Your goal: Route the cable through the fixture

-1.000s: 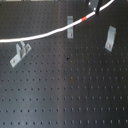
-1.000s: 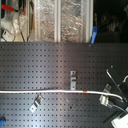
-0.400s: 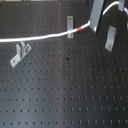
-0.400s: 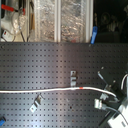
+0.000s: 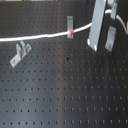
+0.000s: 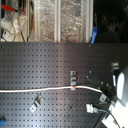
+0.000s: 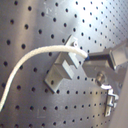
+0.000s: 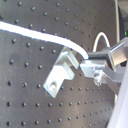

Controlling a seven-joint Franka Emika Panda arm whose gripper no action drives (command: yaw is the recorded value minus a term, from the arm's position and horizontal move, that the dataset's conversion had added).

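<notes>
Cable [image 5: 45,37] runs lengthwise across table [image 5: 70,95] toward first exterior view's left, red band at middle clip [image 5: 70,23]; mid-length stretch pinched in fingers [image 8: 90,65], just beside the clip [image 8: 61,70] w/ open slot; not yet seated.

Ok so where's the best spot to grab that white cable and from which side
Grip the cable on its free span just beyond the red band, coming straight down from above. There it runs nearly straight over the pegboard, clear of the grey clips, so fingers could likely straddle it crosswise. The gripper seems to hold it partway along.
</notes>
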